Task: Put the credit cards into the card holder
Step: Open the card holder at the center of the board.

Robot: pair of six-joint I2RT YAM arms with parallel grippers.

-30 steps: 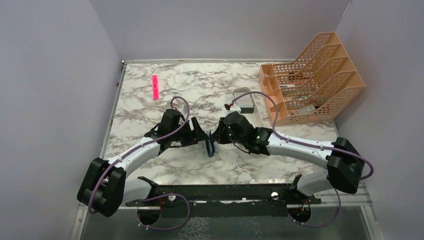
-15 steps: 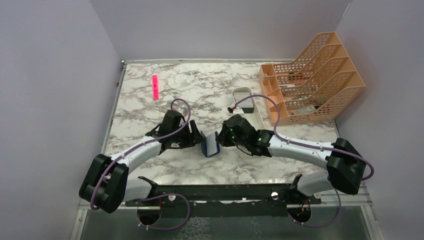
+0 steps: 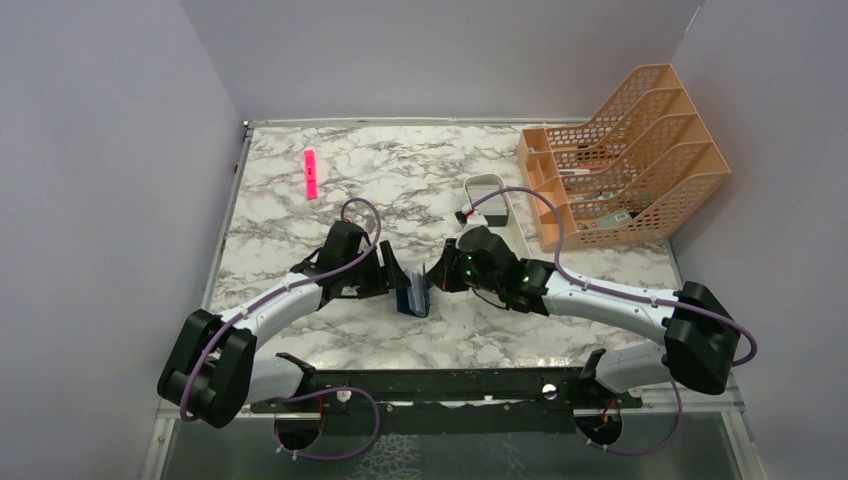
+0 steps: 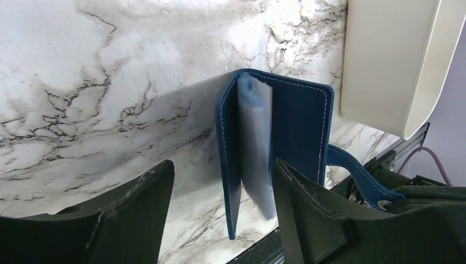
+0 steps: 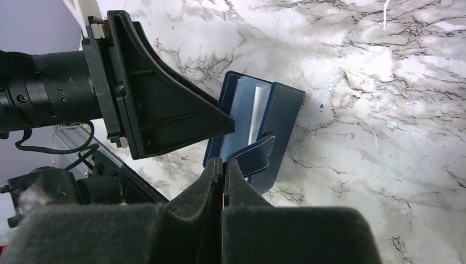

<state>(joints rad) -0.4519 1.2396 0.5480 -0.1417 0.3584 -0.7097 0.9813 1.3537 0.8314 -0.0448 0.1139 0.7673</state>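
The card holder (image 3: 413, 297) is a navy-blue wallet held up by its strap above the marble, folded part-way open. A pale grey flat leaf (image 4: 255, 137) stands inside it; I cannot tell whether it is one of the credit cards, and no loose card shows. My left gripper (image 4: 222, 165) is open, its fingers (image 4: 137, 214) astride the near flap of the card holder (image 4: 297, 126) without pinching it. My right gripper (image 5: 222, 162) is shut on the strap (image 5: 250, 157) of the card holder (image 5: 283, 121). In the top view the left gripper (image 3: 397, 285) and right gripper (image 3: 435, 280) face each other across it.
A long white oval tray (image 3: 490, 200) lies just behind the right wrist, and shows at the upper right of the left wrist view (image 4: 395, 60). An orange mesh file rack (image 3: 620, 160) stands at the back right. A pink marker (image 3: 310, 173) lies at the back left.
The card holder tilted to show its face, then swung back edge-on and now hangs spread open. The left fingers closed a little and widened again. The right gripper stayed shut.
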